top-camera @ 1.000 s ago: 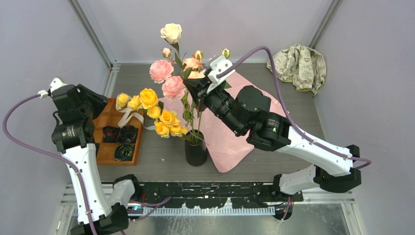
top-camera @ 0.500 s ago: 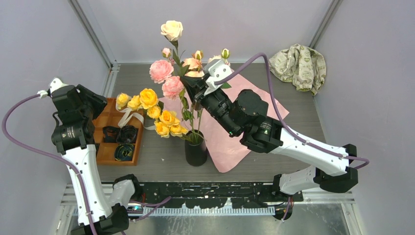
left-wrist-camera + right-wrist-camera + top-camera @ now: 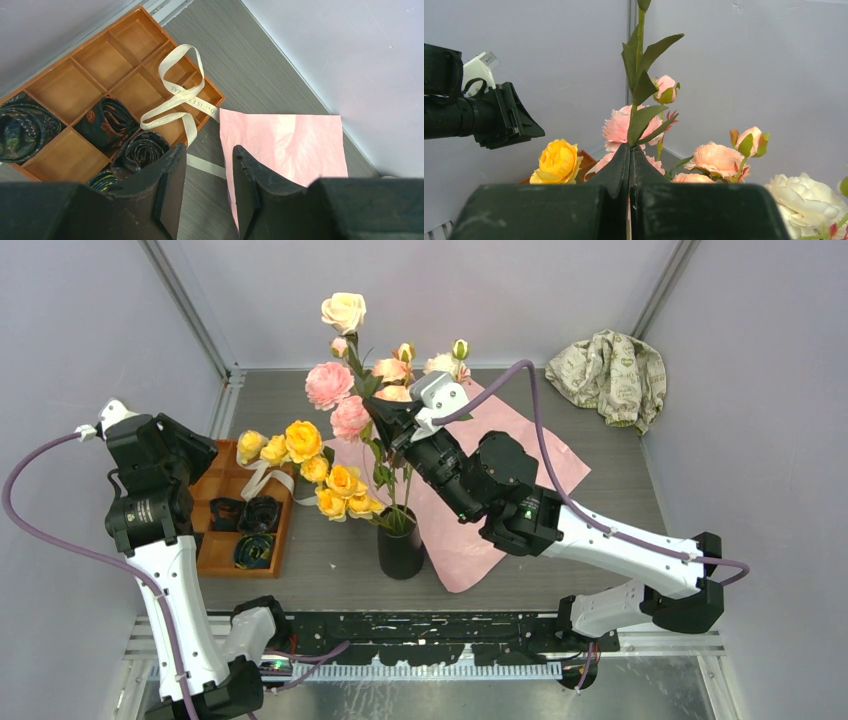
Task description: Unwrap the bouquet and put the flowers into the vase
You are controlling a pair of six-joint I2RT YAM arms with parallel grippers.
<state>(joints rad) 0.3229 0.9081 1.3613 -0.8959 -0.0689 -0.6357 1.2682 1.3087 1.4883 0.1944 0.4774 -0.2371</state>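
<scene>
1. Leftward shift noted: the right tool [image 3: 380, 418] and its arm have moved only slightly left in the overhead view. The cream rose [image 3: 343, 312] on top of the held stem has barely moved, still at the upper centre-left.
2. Right tool: fingers together, clamped low on a green stem [image 3: 640, 30], with leaves and bloom rising above. The grip probably serves to steer this tall stem upright over the vase.
3. Vase [image 3: 400, 552]: black, tapered, upright on the desk [image 3: 325, 562] at lower centre.
4. Flowers [image 3: 340, 480]: a yellow cluster leans left, with pink blooms higher up. Green stems run down into the vase mouth. Whether the foot of the held stem is inside cannot be told.
5. Left tool [image 3: 208, 155]: jaws apart, holding nothing, parked at frame left above the tray [image 3: 215, 552], likely to keep clear.
6. Paper [image 3: 470, 530]: pink, spread flat on the desk, centre to right. Ribbon [image 3: 175, 95]: beige, draped over the tray's edge. Unwrapping judged complete.
</scene>
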